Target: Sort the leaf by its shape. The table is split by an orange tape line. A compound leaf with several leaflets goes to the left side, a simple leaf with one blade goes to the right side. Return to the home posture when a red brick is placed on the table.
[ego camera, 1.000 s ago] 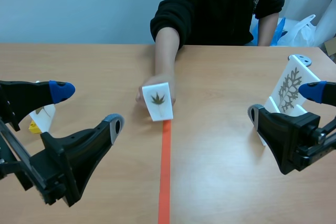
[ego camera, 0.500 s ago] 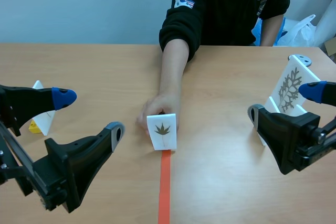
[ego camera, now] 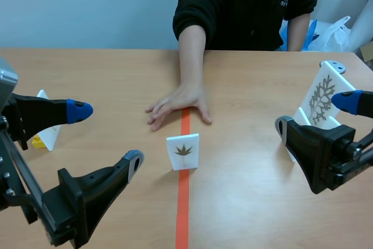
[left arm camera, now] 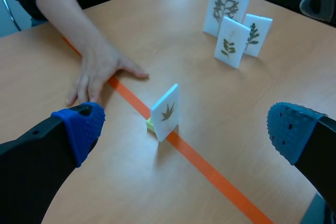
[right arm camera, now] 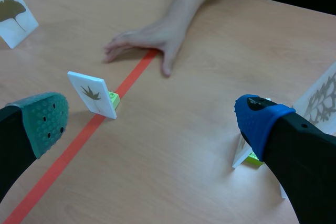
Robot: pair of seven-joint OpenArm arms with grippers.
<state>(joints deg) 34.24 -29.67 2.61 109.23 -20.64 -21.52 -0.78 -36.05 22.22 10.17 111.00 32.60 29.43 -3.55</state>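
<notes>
While person's hand rests behind leaf card on tape line — both jaws spread.

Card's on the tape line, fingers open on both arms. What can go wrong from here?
The person's hand lies flat just beyond the leaf card; a reach may hit it.
The card stands upright on a green base, so a nudge could topple it.
Standing cards crowd the right arm's fingers.

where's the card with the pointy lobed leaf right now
The leaf card stands upright on the orange tape line mid-table in the scene view, just robot-side of the person's hand and apart from it.
</notes>
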